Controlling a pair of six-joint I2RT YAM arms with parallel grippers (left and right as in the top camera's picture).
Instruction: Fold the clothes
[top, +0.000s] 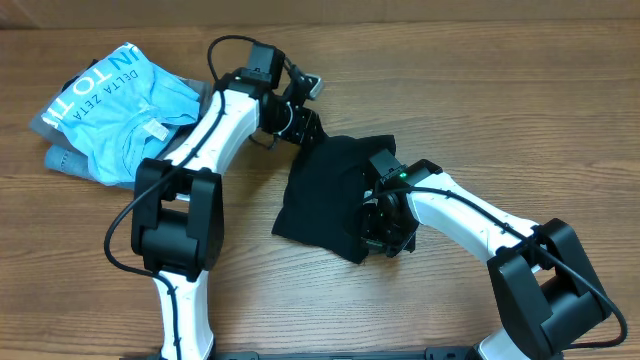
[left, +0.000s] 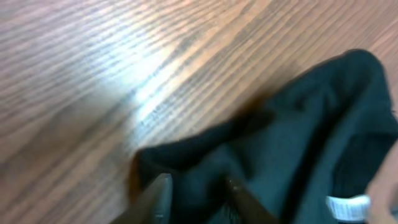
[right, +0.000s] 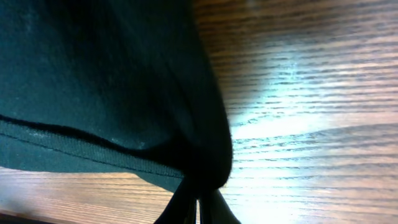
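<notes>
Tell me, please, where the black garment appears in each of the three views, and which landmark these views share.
Overhead: the black garment lies in the middle of the picture.
Left wrist: the black garment fills the lower right, the right gripper's white camera part at the bottom edge.
Right wrist: the black garment fills the upper left, gathered to a point at the bottom.
Shared landmark: the wooden table, beside it in every view.

table (top: 480, 80): brown wood grain, glossy
light blue shirt (top: 115, 110): crumpled, far-left corner, dark lettering "DELTA ZETA"
grey garment (top: 58, 158): under the shirt, edges poking out on its left side
</notes>
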